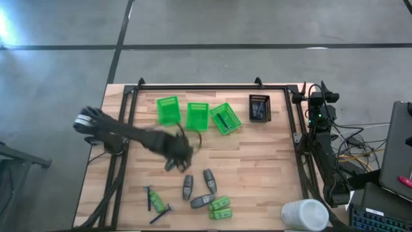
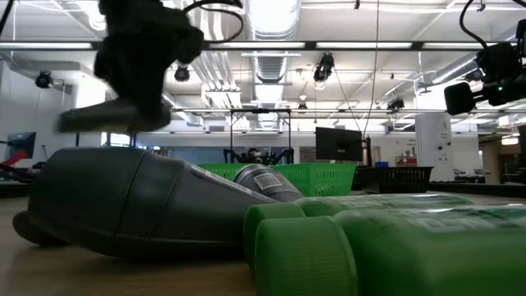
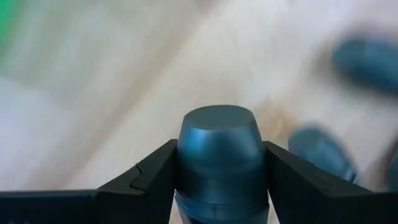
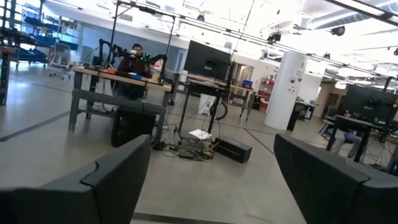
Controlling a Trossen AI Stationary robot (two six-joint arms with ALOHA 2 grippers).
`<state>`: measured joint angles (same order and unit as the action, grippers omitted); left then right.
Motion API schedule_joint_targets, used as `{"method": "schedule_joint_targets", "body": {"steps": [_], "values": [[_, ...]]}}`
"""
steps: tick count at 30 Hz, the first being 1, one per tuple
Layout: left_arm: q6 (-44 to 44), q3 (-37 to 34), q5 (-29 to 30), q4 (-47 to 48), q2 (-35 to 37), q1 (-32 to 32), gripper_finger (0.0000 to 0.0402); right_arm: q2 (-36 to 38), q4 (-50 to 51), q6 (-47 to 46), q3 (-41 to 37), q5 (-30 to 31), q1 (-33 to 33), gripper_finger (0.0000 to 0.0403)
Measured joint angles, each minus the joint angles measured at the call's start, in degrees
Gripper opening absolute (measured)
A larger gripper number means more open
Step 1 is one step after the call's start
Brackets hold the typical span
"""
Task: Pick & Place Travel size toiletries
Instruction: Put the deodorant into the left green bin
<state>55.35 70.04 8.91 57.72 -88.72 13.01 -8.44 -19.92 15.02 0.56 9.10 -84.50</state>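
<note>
My left gripper (image 1: 175,156) hovers over the middle of the table, shut on a dark grey oblong tube (image 3: 216,140). The low view shows that tube (image 2: 111,119) in the air. Below, on the wood, lie three more grey tubes (image 1: 187,185) (image 1: 210,180) (image 1: 201,201), three small green bottles (image 1: 220,207) and black razor sticks (image 1: 156,203). My right gripper (image 4: 211,177) is open, parked at the table's right edge (image 1: 317,98) and facing the room. My left gripper pinches the grey tube between its two fingers (image 3: 152,177), one on each side of the body just behind the rounded cap end (image 3: 216,127). The tube lies across the fingers, its cap end pointing out to one side. It is lifted clear of the table, about level.
Three green mesh baskets (image 1: 168,109) (image 1: 197,116) (image 1: 225,118) and a black basket (image 1: 259,107) stand along the far side. A big white cylinder (image 1: 304,214) stands at the near right corner. A dark frame rail (image 1: 212,87) runs around the table.
</note>
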Motion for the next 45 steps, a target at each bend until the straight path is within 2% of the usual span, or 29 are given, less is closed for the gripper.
{"method": "schedule_joint_targets", "body": {"steps": [4, 8, 13, 17, 20, 26, 36, 45], "values": [[-2.0, 0.0, 2.7, 0.8, 8.2, -9.6, 0.0209, 0.0, 0.0, 0.0, 0.0, 0.0, 0.0, 0.0326], [-5.5, 0.0, 4.0, 0.8, 13.7, -22.8, 0.0209, 0.1, 0.0, 0.0, 0.0, 0.0, 0.0, 0.0328], [-9.9, 0.0, 0.7, 0.4, 15.0, -39.3, 0.0209, 0.1, 0.0, 0.0, 0.0, 0.0, 0.0, 0.0343], [-14.2, 0.0, -2.7, -4.4, 13.6, -47.5, 0.0209, 0.1, 0.0, 0.0, 0.0, 0.0, 0.0, 0.0357], [-15.6, 0.0, -5.0, -7.0, 12.0, -49.7, 0.0209, 0.1, 0.0, 0.0, 0.0, 0.0, 0.0, 0.0361], [-17.3, 0.0, -4.0, -6.9, 6.4, -50.4, 0.0209, 0.1, 0.0, 0.0, 0.0, 0.0, 0.0, 0.0350], [-8.6, 0.0, -3.3, -8.0, -3.6, -50.4, 0.0209, 0.1, 0.0, 0.0, 0.0, 0.0, 0.0, 0.0325], [-5.7, 0.0, 0.9, -5.8, -5.0, -50.4, 0.0209, 0.1, 0.0, 0.0, 0.0, 0.0, 0.0, 0.0349]]}}
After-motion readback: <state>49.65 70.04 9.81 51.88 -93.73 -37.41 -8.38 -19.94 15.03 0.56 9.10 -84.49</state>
